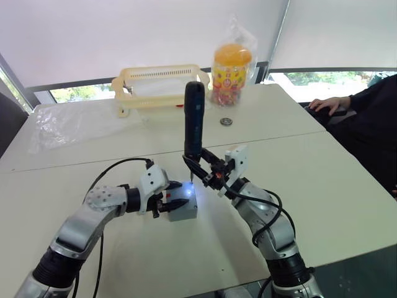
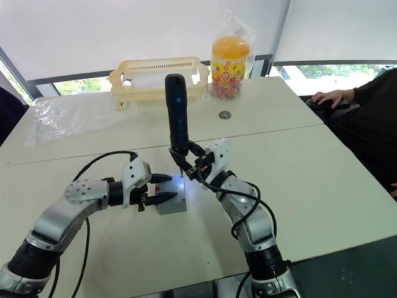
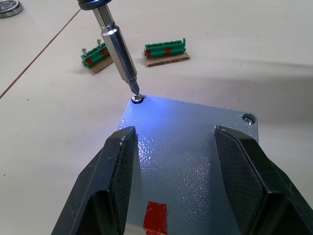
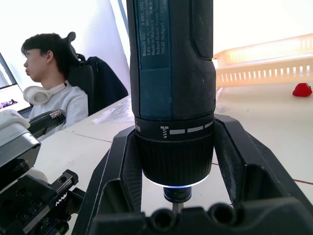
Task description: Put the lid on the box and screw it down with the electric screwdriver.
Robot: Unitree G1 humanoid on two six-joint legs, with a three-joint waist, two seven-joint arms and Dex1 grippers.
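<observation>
The grey box (image 1: 184, 212) sits on the white table with the flat grey lid (image 3: 186, 142) lying on top of it; a red mark (image 3: 155, 218) shows on the grey surface near my wrist. My left gripper (image 1: 178, 194) is part open, both black fingers over the top of the lid. My right gripper (image 1: 201, 166) is shut on the electric screwdriver (image 1: 194, 118), which it holds upright. The metal bit (image 3: 120, 54) rests in a screw (image 3: 137, 99) at one lid corner, lit by the tool's white light. A second screw (image 3: 248, 118) sits in another corner.
Two green terminal blocks (image 3: 166, 49) lie just beyond the box. Farther back are a yellow basket (image 1: 161, 87), a candy jar (image 1: 231, 74), a small round metal part (image 1: 226, 121) and a clear plastic sheet (image 1: 68, 124). A person (image 1: 366, 118) sits at the table's right edge.
</observation>
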